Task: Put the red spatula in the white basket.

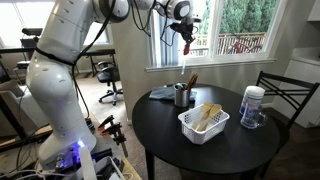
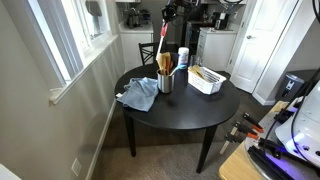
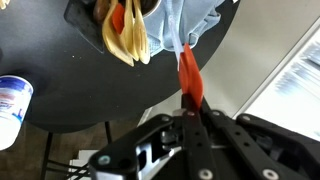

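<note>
My gripper (image 1: 186, 30) is high above the round black table (image 1: 230, 150), shut on the red spatula (image 1: 187, 46). The spatula hangs down from the jaws, red end at the gripper and pale shaft pointing at the table. It shows in an exterior view (image 2: 163, 38) above the silver cup, and in the wrist view (image 3: 188, 78) it sticks out from between the fingers (image 3: 188, 108). The white basket (image 1: 200, 132) stands on the table with pale wooden utensils in it, below and to one side of the gripper; it also shows in an exterior view (image 2: 208, 87).
A silver round cup (image 1: 182, 97) with wooden utensils (image 3: 125, 38) stands by a crumpled blue cloth (image 2: 138, 94). A white-lidded white and blue canister (image 1: 252, 105) stands on the table. A black chair (image 1: 285, 95) and a window sill border the table.
</note>
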Controlling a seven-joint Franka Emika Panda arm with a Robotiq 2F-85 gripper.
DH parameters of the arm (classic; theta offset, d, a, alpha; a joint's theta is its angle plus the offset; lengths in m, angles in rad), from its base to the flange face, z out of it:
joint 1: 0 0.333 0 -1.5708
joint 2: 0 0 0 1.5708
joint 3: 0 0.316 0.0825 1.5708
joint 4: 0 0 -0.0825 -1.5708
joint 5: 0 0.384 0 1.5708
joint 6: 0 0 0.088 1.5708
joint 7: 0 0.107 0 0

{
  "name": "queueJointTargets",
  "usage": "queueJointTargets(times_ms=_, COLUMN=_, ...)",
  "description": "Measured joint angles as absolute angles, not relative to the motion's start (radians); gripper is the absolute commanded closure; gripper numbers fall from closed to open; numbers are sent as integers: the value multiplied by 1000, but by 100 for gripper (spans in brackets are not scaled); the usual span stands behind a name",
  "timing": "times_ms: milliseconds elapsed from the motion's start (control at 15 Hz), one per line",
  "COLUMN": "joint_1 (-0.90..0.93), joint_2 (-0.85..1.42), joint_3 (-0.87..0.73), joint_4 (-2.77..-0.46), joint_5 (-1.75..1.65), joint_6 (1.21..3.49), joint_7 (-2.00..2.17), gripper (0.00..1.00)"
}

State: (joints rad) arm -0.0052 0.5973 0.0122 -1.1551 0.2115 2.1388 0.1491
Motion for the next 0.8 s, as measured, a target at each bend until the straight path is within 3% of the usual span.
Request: queueJointTargets(times_ms=800, joint_1=65, joint_2=577, joint_3=-97, joint_4=-1074, joint_5=-2, joint_6=1871, joint_7=294, gripper=95)
